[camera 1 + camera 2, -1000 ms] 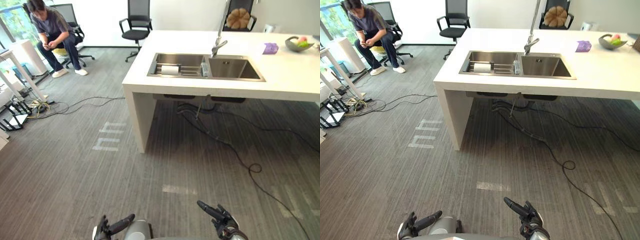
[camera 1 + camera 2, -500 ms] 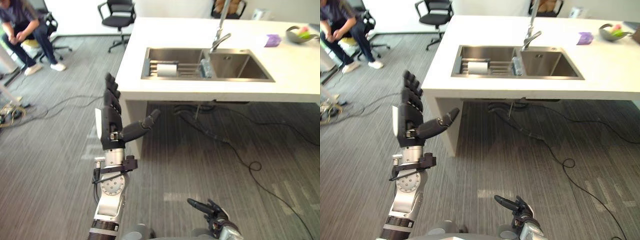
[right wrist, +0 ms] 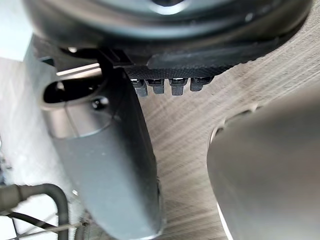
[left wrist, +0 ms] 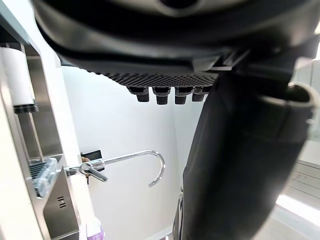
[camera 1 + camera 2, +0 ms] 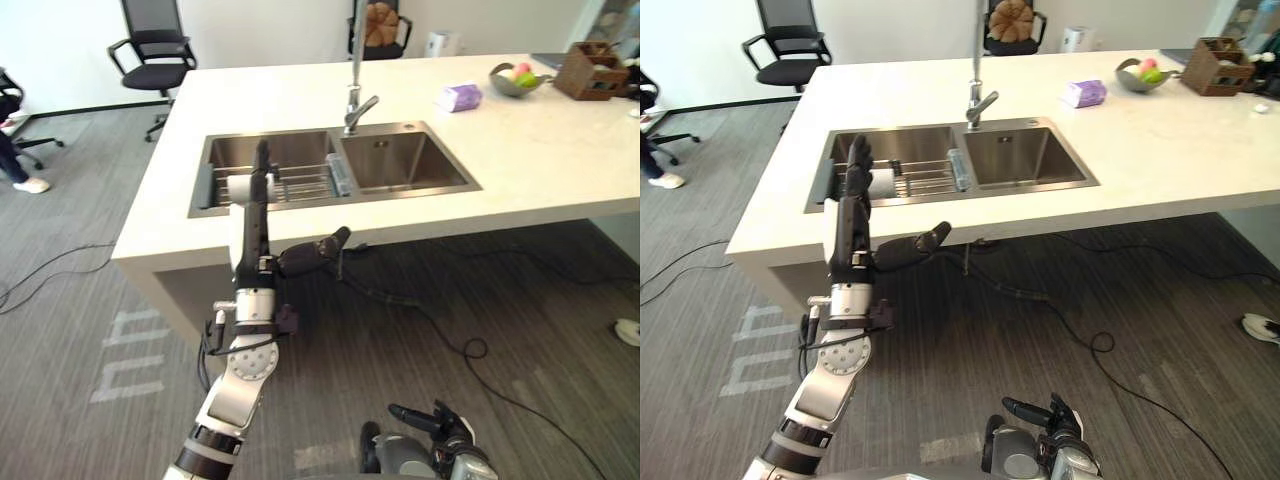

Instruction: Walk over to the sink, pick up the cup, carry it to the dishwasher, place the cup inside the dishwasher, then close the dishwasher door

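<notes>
Fingers (image 5: 857, 165) of the left hand (image 5: 852, 238) stand straight, holding nothing, before the smooth white counter (image 5: 1160, 140). The right hand (image 5: 445, 428) hangs low over ribbed grey carpet (image 5: 1140, 300), fingers relaxed. The white cylindrical cup (image 5: 881, 180) lies on a wire rack (image 5: 925, 180) in the steel sink (image 5: 1025, 160) (rectangular, double-basined), left basin.

Cup (image 5: 881, 180) — half behind left robot hand (image 5: 851, 232)

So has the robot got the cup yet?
Not yet. It stands near the sink, so the walk looks about done. Its left hand is raised open toward the white cup lying in the left basin. The right hand hangs low, open. Grabbing, carrying and everything after are left.
</notes>
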